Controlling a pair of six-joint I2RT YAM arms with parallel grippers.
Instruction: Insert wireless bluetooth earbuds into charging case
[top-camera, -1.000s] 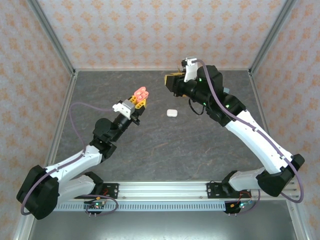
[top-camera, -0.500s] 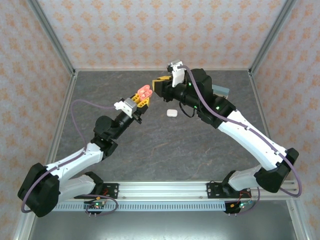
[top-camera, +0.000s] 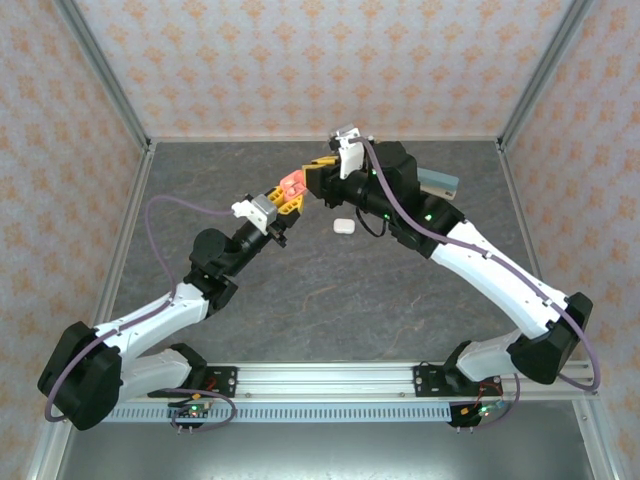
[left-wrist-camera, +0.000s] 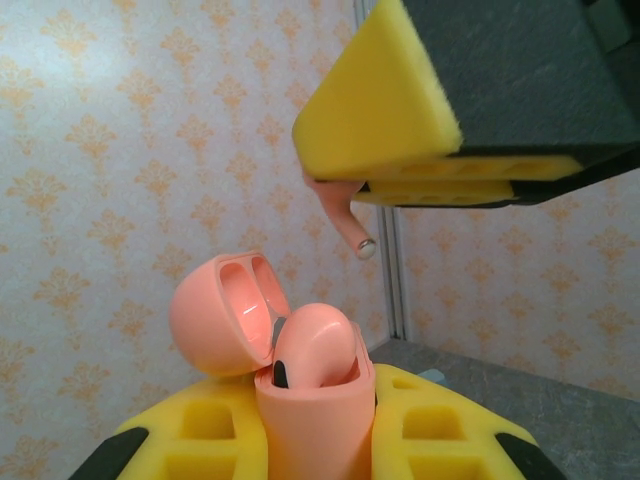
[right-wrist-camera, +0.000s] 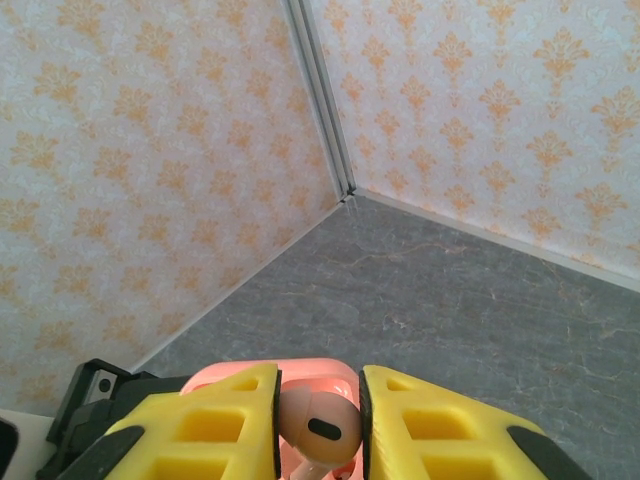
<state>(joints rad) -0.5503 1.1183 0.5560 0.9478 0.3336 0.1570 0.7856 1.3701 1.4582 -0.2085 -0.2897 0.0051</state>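
Earbud (left-wrist-camera: 342, 212) of glossy salmon-pink plastic hangs by its head from the right gripper, its slim, metal-tipped stem pointing down. The gripper's yellow foam-padded jaws are clamped on it, just above an open charging case (left-wrist-camera: 300, 420) of the same smooth pink. The left gripper (top-camera: 285, 195) has its yellow, pocketed jaws closed on the case's rounded body, holding it upright in the air over the far half of the grey, stone-veined surface (top-camera: 320, 300). The domed lid (left-wrist-camera: 222, 312) tilts back, and a second earbud (left-wrist-camera: 315, 345) sits in one well. A white pebble-shaped case (top-camera: 343, 227) lies on the surface toward the far edge, about midway between its left and right edges.
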